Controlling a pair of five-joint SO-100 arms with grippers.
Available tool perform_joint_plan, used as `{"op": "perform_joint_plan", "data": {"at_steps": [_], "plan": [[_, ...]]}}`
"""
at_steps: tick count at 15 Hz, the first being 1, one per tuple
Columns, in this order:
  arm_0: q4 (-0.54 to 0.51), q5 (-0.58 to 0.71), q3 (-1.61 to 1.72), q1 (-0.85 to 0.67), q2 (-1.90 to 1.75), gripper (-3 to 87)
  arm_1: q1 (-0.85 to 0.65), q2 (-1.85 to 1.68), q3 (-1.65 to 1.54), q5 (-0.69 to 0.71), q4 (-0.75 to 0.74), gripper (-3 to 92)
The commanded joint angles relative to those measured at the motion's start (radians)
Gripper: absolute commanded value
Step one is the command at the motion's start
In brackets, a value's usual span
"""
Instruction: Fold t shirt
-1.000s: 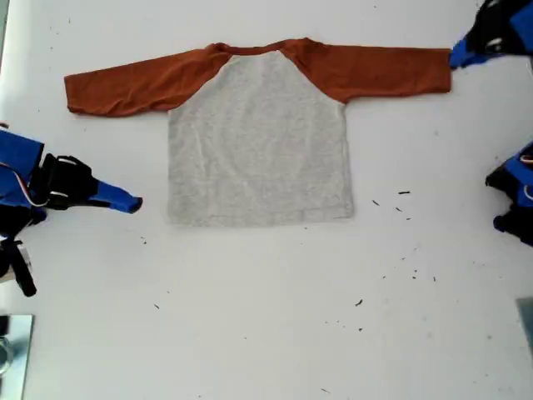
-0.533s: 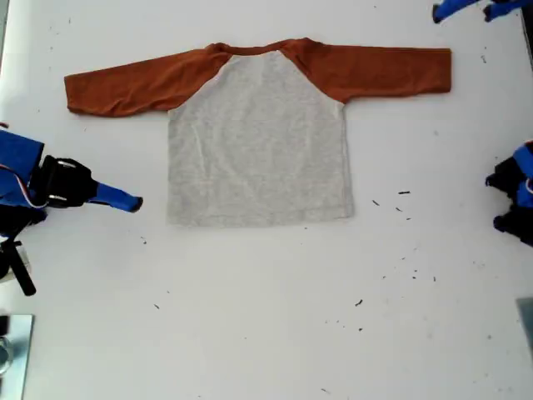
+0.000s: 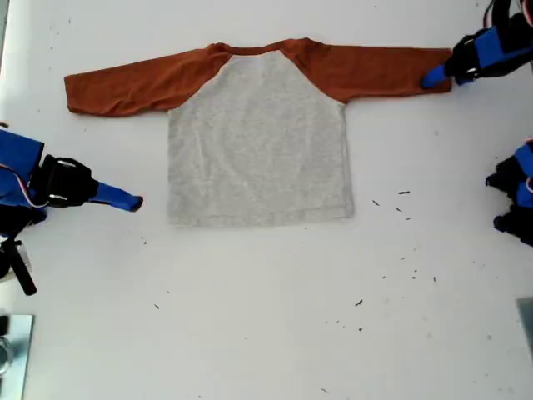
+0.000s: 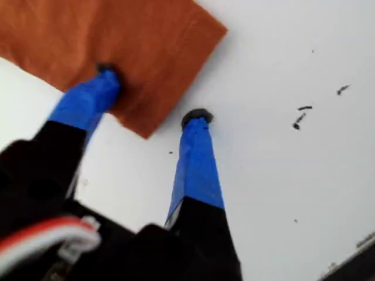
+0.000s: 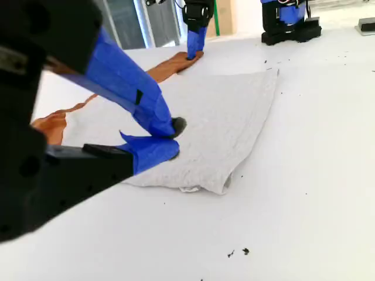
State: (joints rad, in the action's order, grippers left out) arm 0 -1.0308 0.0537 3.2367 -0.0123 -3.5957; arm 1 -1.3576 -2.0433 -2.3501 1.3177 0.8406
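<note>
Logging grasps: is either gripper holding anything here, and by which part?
Nothing is held. My first gripper is open astride the shirt cuff corner; my second gripper is nearly shut on nothing.

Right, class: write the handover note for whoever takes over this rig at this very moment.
My first gripper: open, one fingertip on the cuff of the orange sleeve at the exterior view's right, the other on the table beside it. Nothing gripped.
My second gripper: shut, empty, near the shirt's hem corner at the exterior view's left.
The t shirt lies flat, plain grey side up, sleeves spread.
Done: no fold.
Left: grip the cuff, fold both sleeves in, then the body.
</note>
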Motion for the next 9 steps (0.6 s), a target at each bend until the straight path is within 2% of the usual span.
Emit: {"op": "perform_joint_plan", "data": {"at_steps": [1, 2, 5, 9], "plan": [[0.005, 0.003, 0.011, -0.011, -0.009, -0.1, 0.015, 0.023, -0.028, 0.017, -0.084, 3.3], [0.005, 0.002, 0.011, -0.011, -0.009, -0.1, 0.018, 0.011, -0.008, 0.021, -0.058, 3.3], [0.005, -0.003, 0.011, -0.014, -0.009, -0.1, 0.037, -0.209, 0.153, 0.005, 0.193, 3.2], [0.005, -0.003, 0.011, -0.026, -0.006, -0.2, 0.144, -0.393, 0.442, -0.103, 0.462, 3.2]]}}
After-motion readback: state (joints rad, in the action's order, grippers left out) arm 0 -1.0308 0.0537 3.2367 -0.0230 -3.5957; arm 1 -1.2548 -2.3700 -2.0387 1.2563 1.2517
